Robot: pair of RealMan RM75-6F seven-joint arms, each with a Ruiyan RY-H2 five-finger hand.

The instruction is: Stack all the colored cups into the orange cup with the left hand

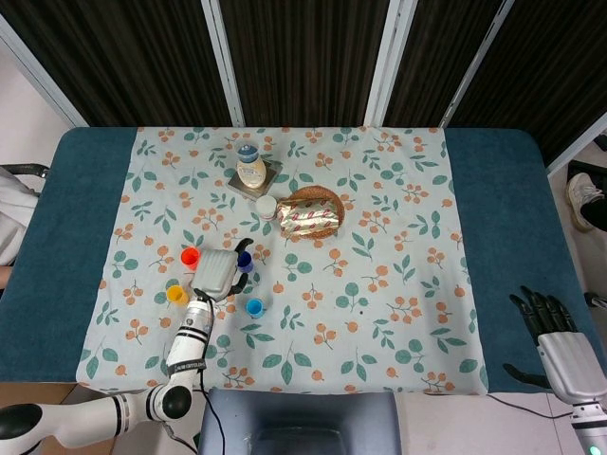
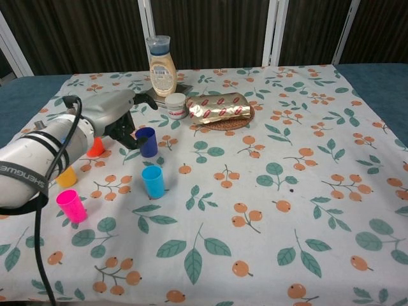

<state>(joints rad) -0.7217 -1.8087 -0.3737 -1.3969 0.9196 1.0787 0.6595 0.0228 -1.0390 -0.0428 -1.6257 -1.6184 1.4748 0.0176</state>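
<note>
Where dark panels back the room, floral tablecloth (image 2: 268, 210), left hand (image 2: 121, 115) open beside dark blue cup (image 2: 146, 141), right hand (image 1: 555, 336) open.

Five small plastic cups, upright and apart on the floral cloth: orange cup (image 1: 190, 256) farthest back-left, dark blue cup (image 2: 147, 141) to its right, yellow cup (image 1: 175, 295) and light blue cup (image 2: 153, 181) nearer, bright pink cup (image 2: 71, 206) nearest. None stacked yet.
</note>
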